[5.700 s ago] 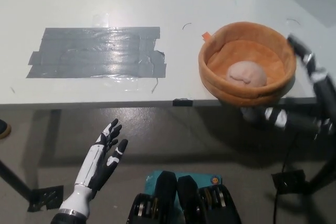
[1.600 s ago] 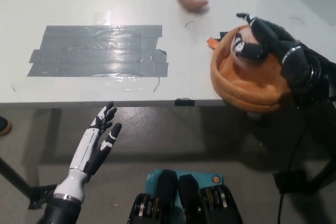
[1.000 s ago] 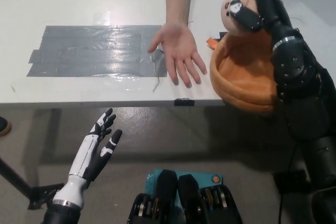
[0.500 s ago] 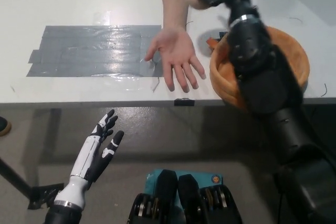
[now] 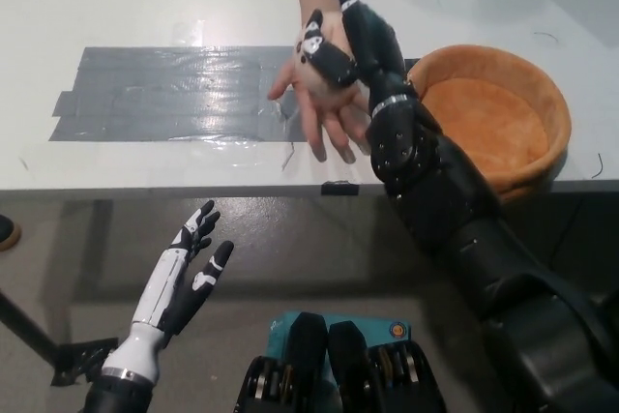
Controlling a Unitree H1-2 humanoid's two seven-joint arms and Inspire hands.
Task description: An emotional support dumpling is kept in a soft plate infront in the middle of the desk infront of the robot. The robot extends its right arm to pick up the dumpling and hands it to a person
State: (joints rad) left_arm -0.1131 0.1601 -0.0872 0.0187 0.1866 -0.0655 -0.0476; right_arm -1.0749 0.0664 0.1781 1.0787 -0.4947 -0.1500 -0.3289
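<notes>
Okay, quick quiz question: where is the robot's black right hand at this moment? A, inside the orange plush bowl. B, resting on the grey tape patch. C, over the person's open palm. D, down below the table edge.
C: the black right hand sits above the person's hand, which lies palm up on the table, left of the empty orange plush bowl.

The right hand (image 5: 340,41) is black with white patches on its fingers and a silver wrist ring; the left hand (image 5: 184,273) is white with black palm panels.
</notes>
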